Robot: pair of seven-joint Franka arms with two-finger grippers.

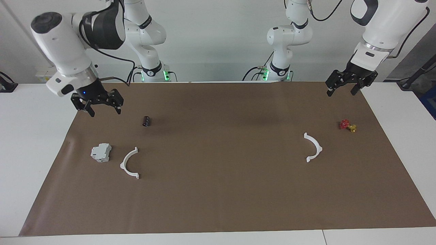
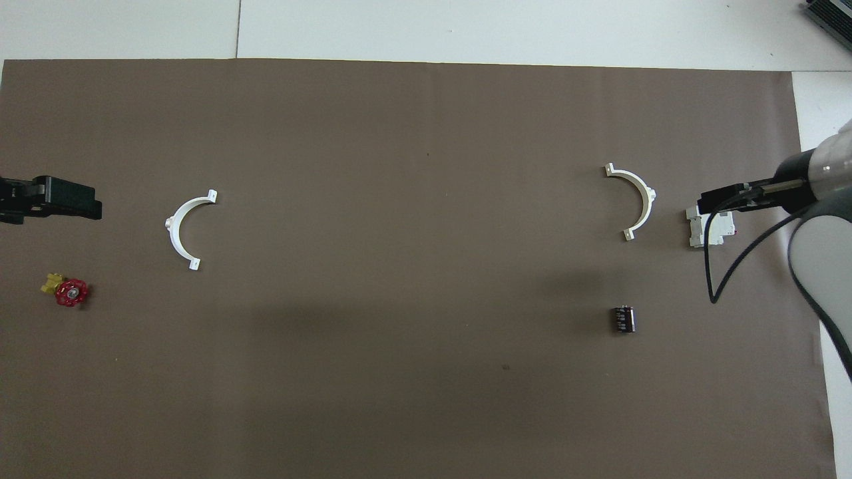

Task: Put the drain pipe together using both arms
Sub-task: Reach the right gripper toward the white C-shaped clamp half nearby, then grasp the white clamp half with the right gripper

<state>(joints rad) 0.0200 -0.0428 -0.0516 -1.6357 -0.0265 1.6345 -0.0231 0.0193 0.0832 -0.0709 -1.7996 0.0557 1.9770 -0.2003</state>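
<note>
Facing view shows you nothing assembled yet. Your right gripper [image 1: 101,108] hangs with jaws spread and empty, above the brown mat [image 1: 218,204]. One half-ring [image 1: 129,163] lies just beside the grey block [image 1: 100,152]; the other half-ring [image 1: 313,147] lies well apart, near the red-and-yellow piece [image 1: 347,126]. Your left gripper [image 1: 342,89] waits, jaws spread. Both pickups and the joining remain.
</note>
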